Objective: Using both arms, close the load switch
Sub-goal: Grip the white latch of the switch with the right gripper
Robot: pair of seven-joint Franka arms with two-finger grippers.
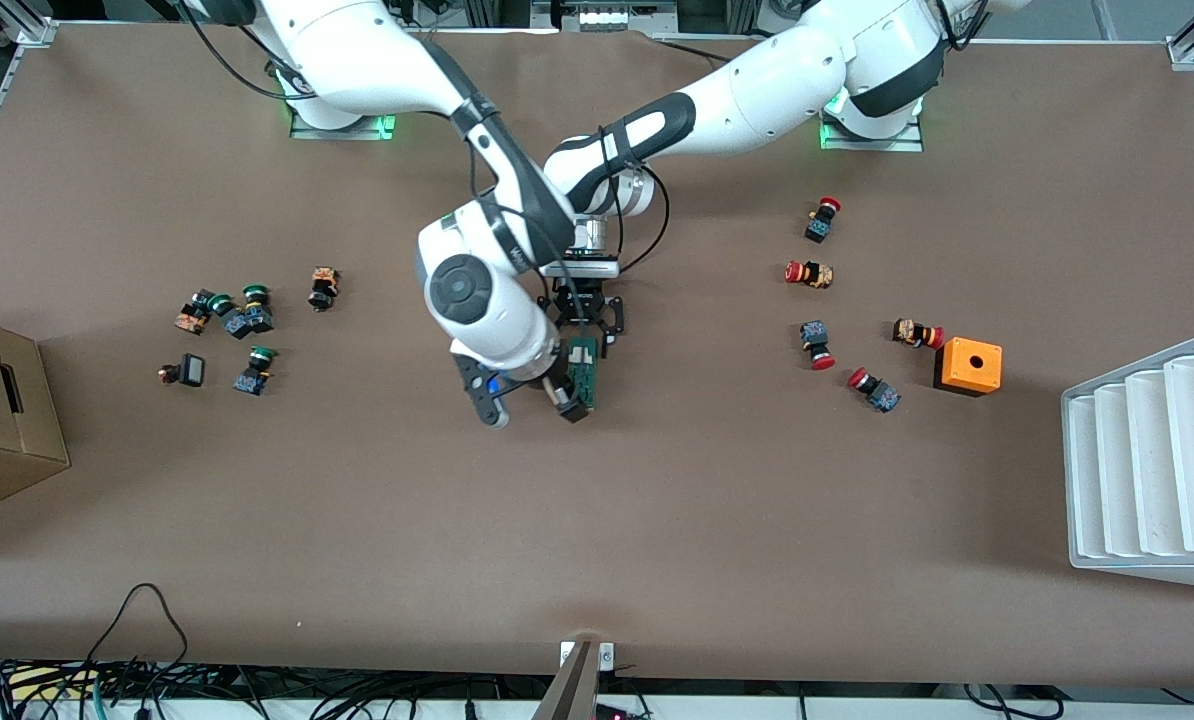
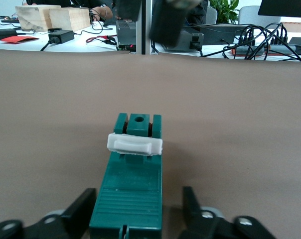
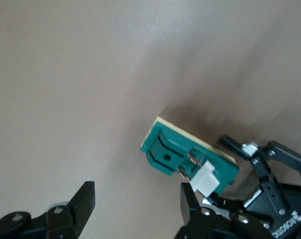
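Observation:
The dark-green load switch (image 1: 584, 368) lies on the brown table near its middle, with its white lever (image 2: 134, 144) at the end nearer the front camera. My left gripper (image 1: 583, 322) is open and straddles the switch's other end (image 2: 133, 184); one finger (image 2: 85, 206) is against its side and the other (image 2: 190, 204) stands a little apart. My right gripper (image 1: 529, 398) is open and empty, well over the table beside the lever end. In the right wrist view the switch (image 3: 188, 154) and lever (image 3: 206, 180) sit just past one fingertip (image 3: 190, 201).
Several red-capped push buttons (image 1: 810, 274) and an orange box (image 1: 968, 366) lie toward the left arm's end, beside a white rack (image 1: 1152, 460). Green-capped buttons (image 1: 247, 320) and a cardboard box (image 1: 2, 415) are toward the right arm's end.

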